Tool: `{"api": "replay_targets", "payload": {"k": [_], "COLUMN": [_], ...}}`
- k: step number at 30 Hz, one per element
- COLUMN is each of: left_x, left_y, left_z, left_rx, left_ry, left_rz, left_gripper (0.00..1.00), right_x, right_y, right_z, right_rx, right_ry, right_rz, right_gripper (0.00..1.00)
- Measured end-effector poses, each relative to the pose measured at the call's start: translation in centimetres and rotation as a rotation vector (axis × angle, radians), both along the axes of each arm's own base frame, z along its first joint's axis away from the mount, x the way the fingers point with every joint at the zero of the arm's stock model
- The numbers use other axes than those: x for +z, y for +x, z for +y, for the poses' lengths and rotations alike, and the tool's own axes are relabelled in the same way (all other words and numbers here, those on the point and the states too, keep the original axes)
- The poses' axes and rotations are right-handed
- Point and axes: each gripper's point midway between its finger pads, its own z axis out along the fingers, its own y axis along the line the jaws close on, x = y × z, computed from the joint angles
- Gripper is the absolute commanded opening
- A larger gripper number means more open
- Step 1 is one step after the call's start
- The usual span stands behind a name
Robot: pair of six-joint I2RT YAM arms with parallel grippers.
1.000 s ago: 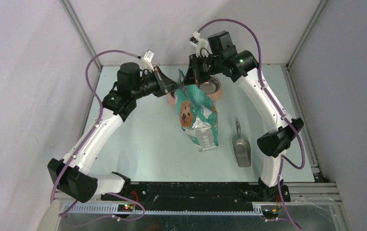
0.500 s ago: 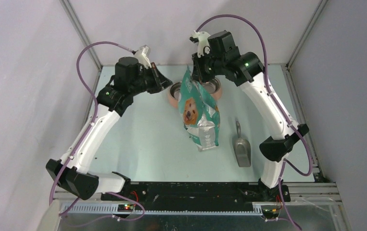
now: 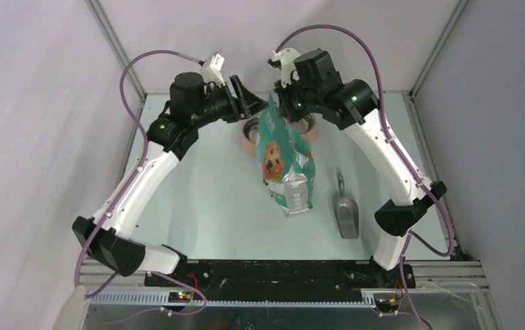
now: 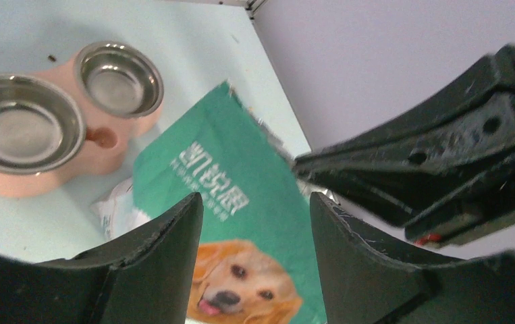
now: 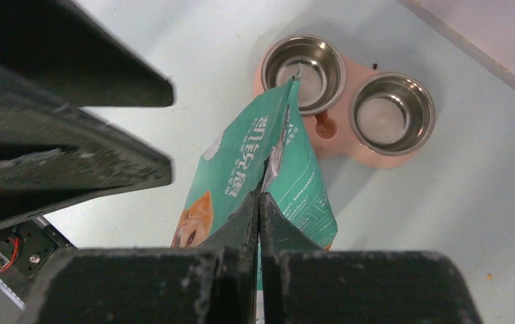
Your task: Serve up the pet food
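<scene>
Jaws of the left gripper (image 3: 252, 104) now stand apart with nothing between them, just beside the bag's top edge at its 9 o'clock and not touching it. A second ago this claw was pressed up to the same edge opposite the right one. Half a second ago it had drawn back toward 9 o'clock, and it has since returned closer with its fingers spread.

The right gripper (image 5: 260, 197) stays clamped on the top seam of the teal bag (image 3: 285, 163) printed with a golden dog. Its two fingers meet flat on the foil. The bag stands on the table with its top held up by that pinch, and in the top view its silver bottom reaches down toward 6 o'clock. The top stands taller and straighter than a second ago, when it was bunched between the two claws.

The pet food itself cannot be seen in any view. Behind the bag, at 12 o'clock on the table (image 3: 204, 192), sits the pink double feeder (image 5: 323, 127). Its two steel bowls (image 5: 305, 67) show bare metal in both wrist views. The grey scoop (image 3: 346, 212) lies at the bag's 4 o'clock, apart from it and unmoved.
</scene>
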Motion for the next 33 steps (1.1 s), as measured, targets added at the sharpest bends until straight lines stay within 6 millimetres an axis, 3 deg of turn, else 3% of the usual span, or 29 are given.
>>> {"api": "replay_targets", "payload": {"k": [6,16,18,21,22,24,27,28,31,33], "left_x": [-0.8,-0.7,-0.7,-0.9,-1.0,-1.2,-1.6,-1.9,-2.4,-2.6], "left_y": [1.2,0.4,0.4,0.4,0.4,0.3,0.2,0.1,-0.1,-0.2], "left_z": [-1.7,-3.3,-3.3,-3.2,-3.1,-3.0,-2.8,-2.8,-2.7,-2.6], "left_rx": [-0.022,-0.066,-0.064,-0.059,-0.056,-0.051,-0.044,-0.043,-0.035,-0.033], "left_ry": [-0.023,-0.040,-0.039,-0.034,-0.031,-0.028,-0.021,-0.019,-0.017,-0.019], "left_rz": [0.030,0.033,0.033,0.038,0.041,0.047,0.059,0.065,0.086,0.096], "left_gripper": [0.59,0.48,0.45,0.42,0.42,0.41,0.40,0.40,0.38,0.35], "right_x": [-0.1,-0.1,-0.1,-0.1,-0.1,-0.2,-0.4,-0.5,-0.7,-0.8], "right_y": [-1.1,-2.9,-3.0,-3.2,-3.3,-3.4,-3.3,-3.2,-3.2,-3.2], "right_z": [-0.2,0.4,0.5,0.7,0.8,0.9,1.1,1.2,1.3,1.5], "right_rx": [0.021,0.075,0.076,0.087,0.088,0.091,0.093,0.092,0.095,0.096], "right_ry": [0.019,0.129,0.143,0.157,0.162,0.171,0.178,0.181,0.182,0.186], "right_rz": [0.027,0.154,0.173,0.190,0.198,0.210,0.225,0.230,0.240,0.249], "right_gripper": [0.16,0.28,0.24,0.03,0.00,0.00,0.14,0.13,0.00,0.00]}}
